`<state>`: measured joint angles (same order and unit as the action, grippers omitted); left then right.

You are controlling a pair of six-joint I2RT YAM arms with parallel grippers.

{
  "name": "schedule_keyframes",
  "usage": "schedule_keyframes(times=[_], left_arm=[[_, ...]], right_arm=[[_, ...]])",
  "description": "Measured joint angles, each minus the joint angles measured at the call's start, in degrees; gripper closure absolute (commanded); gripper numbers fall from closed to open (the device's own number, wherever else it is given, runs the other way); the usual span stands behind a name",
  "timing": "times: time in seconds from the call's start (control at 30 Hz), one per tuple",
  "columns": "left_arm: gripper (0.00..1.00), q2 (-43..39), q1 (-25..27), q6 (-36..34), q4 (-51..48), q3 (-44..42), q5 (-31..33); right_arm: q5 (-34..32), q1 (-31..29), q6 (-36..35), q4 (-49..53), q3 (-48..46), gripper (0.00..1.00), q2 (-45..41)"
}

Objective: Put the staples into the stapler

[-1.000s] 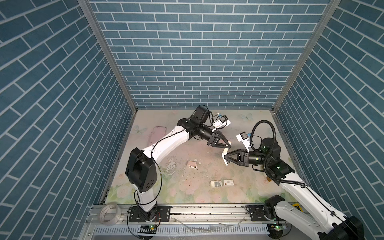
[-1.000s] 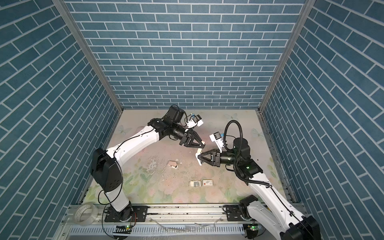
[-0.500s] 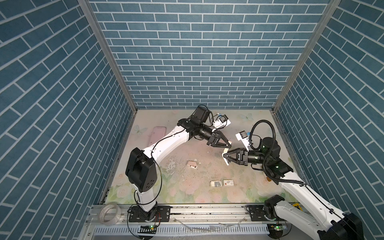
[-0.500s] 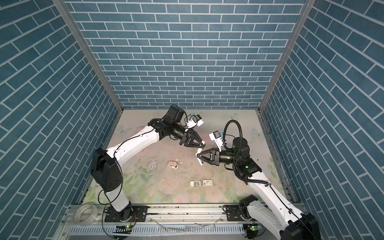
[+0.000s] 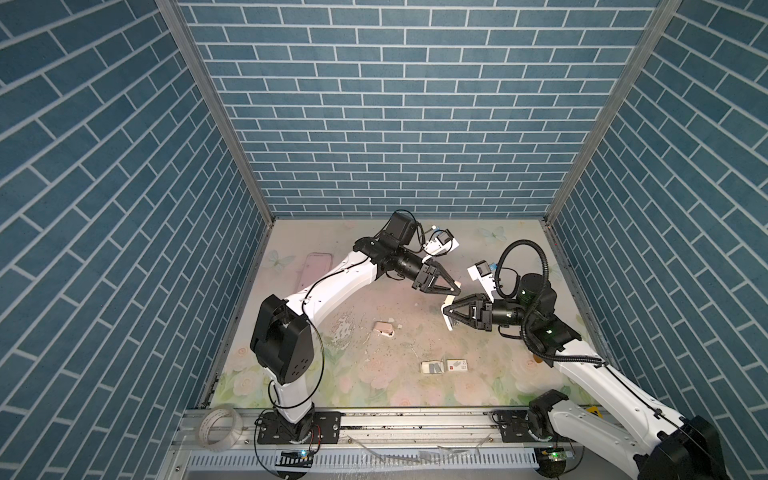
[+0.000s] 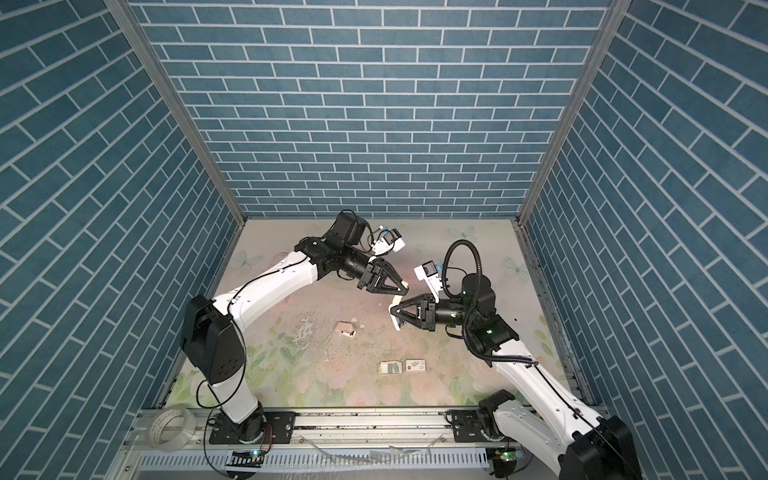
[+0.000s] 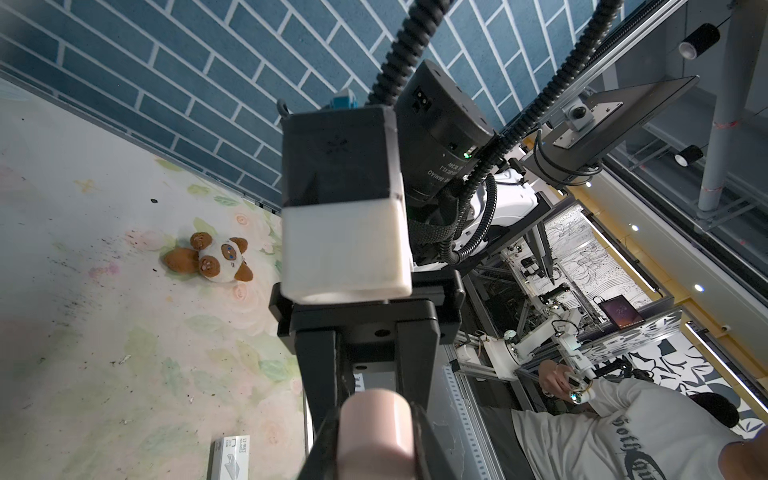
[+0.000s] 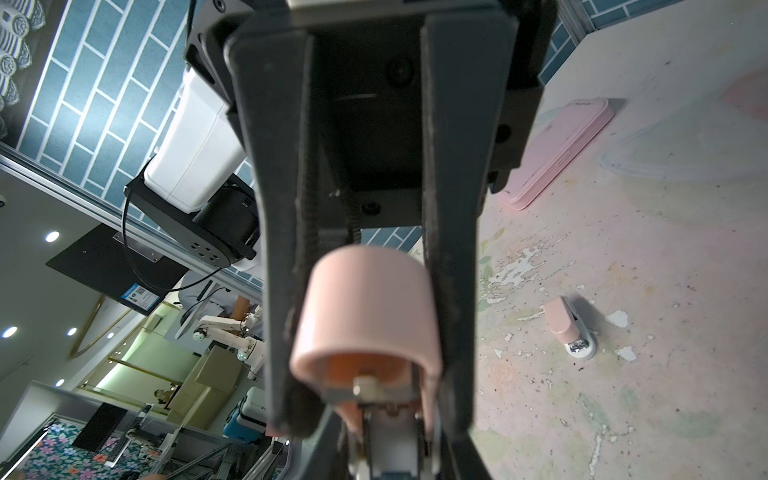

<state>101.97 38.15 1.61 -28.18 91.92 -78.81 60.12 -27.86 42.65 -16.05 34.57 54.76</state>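
Note:
A pink stapler [image 5: 451, 300] hangs in mid-air between both arms, right of centre in both top views. My left gripper [image 5: 455, 291] is shut on its pink upper end [image 7: 376, 428]. My right gripper [image 5: 444, 311] is closed from the opposite side on its white lower part [image 6: 395, 322]. In the right wrist view the pink end [image 8: 370, 307] sits between the left gripper's fingers [image 8: 282, 249], and the metal and white part runs down into my right gripper [image 8: 390, 453]. Grey staples [image 5: 432, 367] lie in a white card tray on the table in front.
A white sleeve with a red mark [image 5: 457, 365] lies beside the tray. A second small pink stapler [image 5: 384, 329] rests at table centre. A pink flat case [image 5: 318, 270] lies at the back left. A plush toy [image 7: 208, 259] lies near the right wall. A tape roll [image 5: 218, 428] sits on the front rail.
My right gripper's jaws have narrowed on the stapler's white lower part, and it has edged slightly toward the left gripper. The left arm has stayed still.

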Motion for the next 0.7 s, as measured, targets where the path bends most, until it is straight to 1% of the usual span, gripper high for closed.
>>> schedule_keyframes(times=[0.03, 0.13, 0.23, 0.3, 0.33, 0.4, 0.47, 0.6, 0.7], left_arm=[[0.97, 0.0, 0.0, 0.0, 0.0, 0.0, 0.1], [0.86, 0.0, -0.1, -0.2, -0.3, 0.0, 0.4], [0.58, 0.0, -0.2, -1.7, -1.0, 0.0, 1.2], [0.36, -0.1, -0.2, -4.2, -1.9, 0.0, 1.9], [0.32, -0.2, -0.3, -5.6, -2.5, 0.0, 2.3], [0.29, -0.5, -0.5, -8.0, -4.7, 0.3, 3.8], [0.28, -1.1, -1.3, -10.6, -7.0, 0.6, 5.2], [0.28, -1.7, -4.2, -16.9, -13.6, 3.0, 8.9], [0.29, -2.4, -6.6, -22.0, -18.6, 5.1, 13.6]], right_arm=[[0.0, 0.0, 0.0, -0.1, 0.0, 0.94, 0.2], [0.0, 0.0, -0.1, -0.3, 0.0, 0.97, 0.5], [-0.1, 0.0, -0.2, 0.2, 0.0, 0.98, 0.6], [-1.1, -0.1, 0.4, 1.8, 0.4, 0.98, 0.6], [-1.5, -0.1, 0.5, 2.7, 0.5, 0.98, 0.7], [-2.5, -0.1, 0.3, 5.7, 0.9, 0.99, 0.7], [-3.3, 0.0, -0.5, 9.2, 2.0, 0.99, 0.9], [-5.3, 0.0, -4.2, 16.6, 5.4, 0.99, 2.0], [-8.2, 0.0, -8.1, 23.1, 8.4, 0.98, 3.7]])
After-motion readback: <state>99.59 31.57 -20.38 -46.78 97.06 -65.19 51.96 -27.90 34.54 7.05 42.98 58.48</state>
